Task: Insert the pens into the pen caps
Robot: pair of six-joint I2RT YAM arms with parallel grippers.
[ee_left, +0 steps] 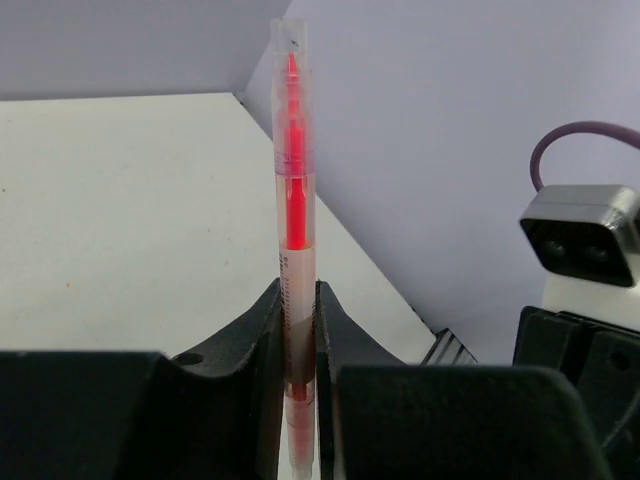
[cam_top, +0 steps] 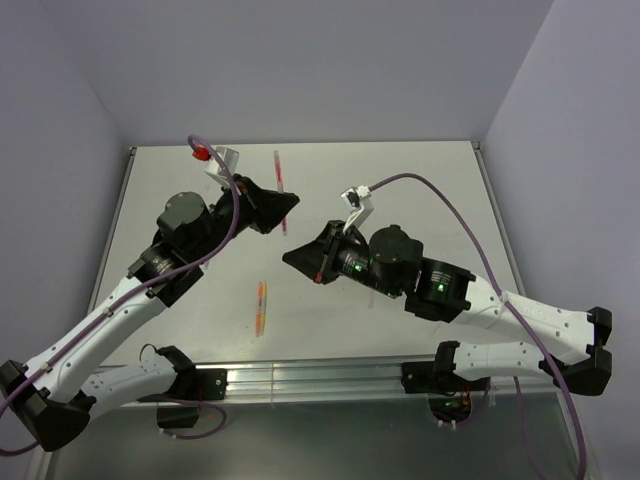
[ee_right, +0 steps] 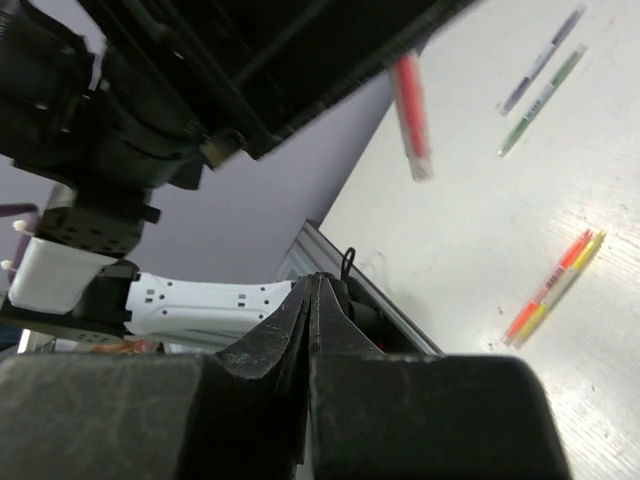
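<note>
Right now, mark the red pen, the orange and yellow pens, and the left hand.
red pen [ee_left: 296, 210]: left wrist view, mid barrel.
orange and yellow pens [ee_right: 553, 287]: right wrist view, middle of the pair.
left hand [ee_left: 297, 298]: left wrist view, midway between fingertips.

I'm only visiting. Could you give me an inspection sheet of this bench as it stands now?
Surface: pale table.
Job's things: red pen held off the table; orange and yellow pens lying side by side; purple pen and green pen lying together.
Clutter: nothing seen.
Grippers: left gripper jaws shut on red pen; right gripper jaws shut, empty.
Cables: purple cable on each arm.
Surroundings: plain lilac walls.
</note>
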